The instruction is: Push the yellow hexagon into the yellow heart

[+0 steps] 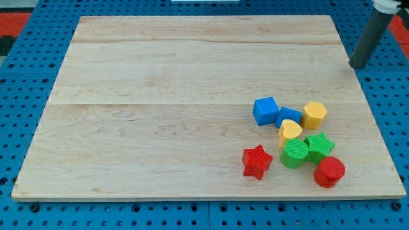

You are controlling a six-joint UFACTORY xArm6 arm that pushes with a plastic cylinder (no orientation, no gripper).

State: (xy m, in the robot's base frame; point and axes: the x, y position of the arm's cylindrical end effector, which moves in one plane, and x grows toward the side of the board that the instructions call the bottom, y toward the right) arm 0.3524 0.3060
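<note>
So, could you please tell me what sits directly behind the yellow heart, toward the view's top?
A second blue block sits right behind the yellow heart, touching it, with the blue cube and yellow hexagon flanking. The heart covers that blue block's lower part, so its shape is unclear.

My tip (359,66) sits off the board's (160,96) right edge. Below it, toward the view's bottom-left: yellow hexagon (314,115), then yellow heart (290,131), slightly apart.

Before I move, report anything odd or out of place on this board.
Nothing stands out. All blocks sit intact in one cluster at the view's lower right; my tip rests apart, above the yellow hexagon and yellow heart.
</note>
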